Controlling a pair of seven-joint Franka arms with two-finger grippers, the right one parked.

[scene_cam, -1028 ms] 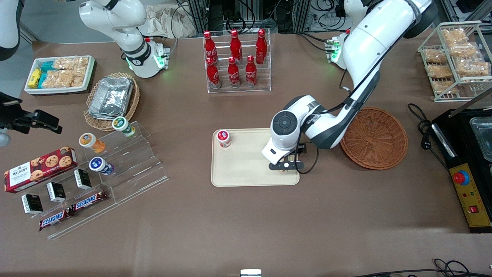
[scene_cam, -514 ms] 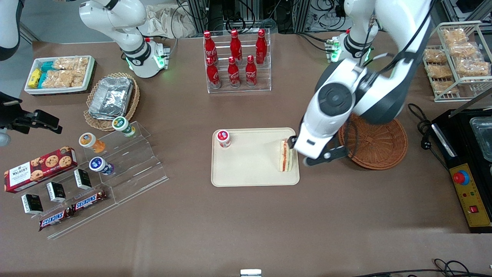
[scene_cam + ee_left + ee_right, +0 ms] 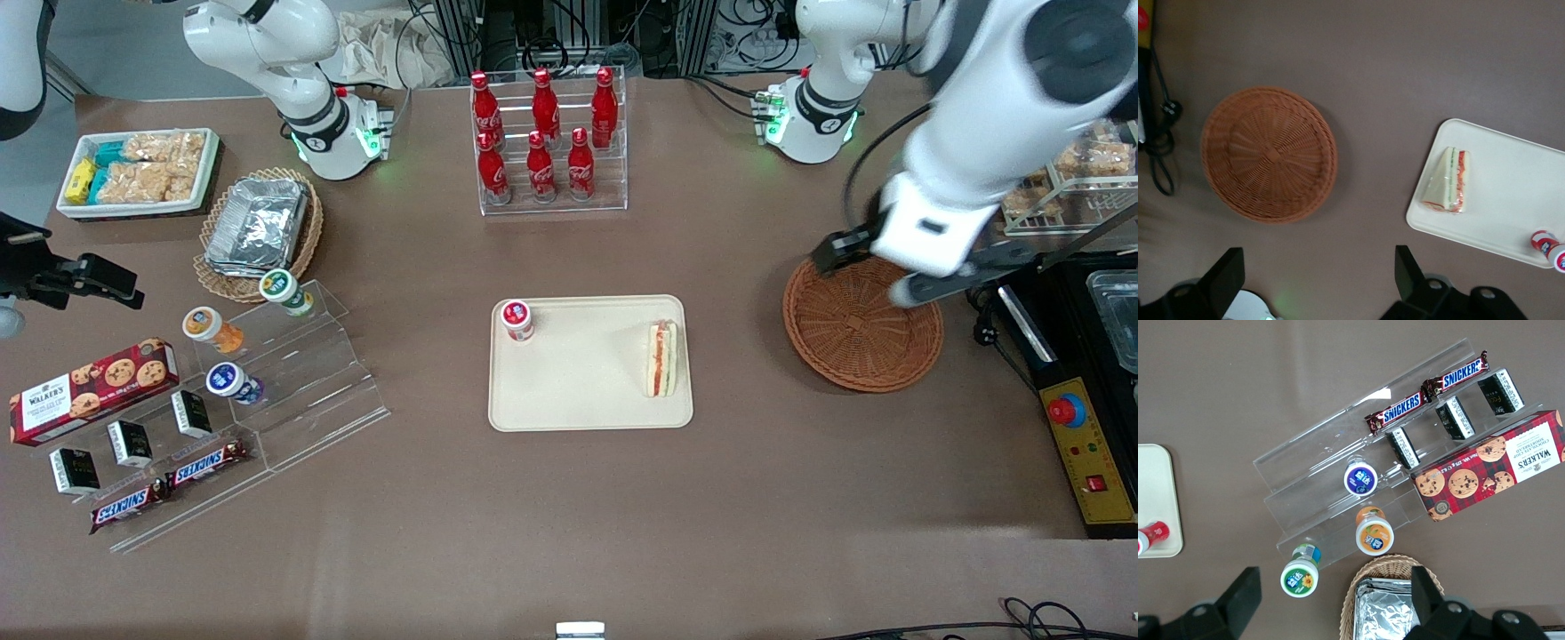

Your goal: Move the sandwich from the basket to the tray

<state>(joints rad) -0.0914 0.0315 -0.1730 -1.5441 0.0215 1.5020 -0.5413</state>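
The sandwich (image 3: 661, 358), a pale wedge with red and green filling, lies on the cream tray (image 3: 578, 391) at the edge nearest the basket; it also shows in the left wrist view (image 3: 1446, 182) on the tray (image 3: 1511, 200). The round reddish-brown wicker basket (image 3: 853, 342) is empty, as the left wrist view (image 3: 1268, 153) shows too. My left gripper (image 3: 867, 267) is raised high above the basket's rim, open and empty, its dark fingers (image 3: 1407, 273) spread wide.
A small red-lidded jar (image 3: 516, 319) stands on the tray's corner toward the parked arm. A clear rack of red cola bottles (image 3: 544, 142) stands farther from the camera. A black control box (image 3: 1080, 427) and cable (image 3: 978, 284) lie beside the basket.
The left gripper let go of the sandwich on the tray, then rose and swung away over the basket. The sandwich stays on the tray.
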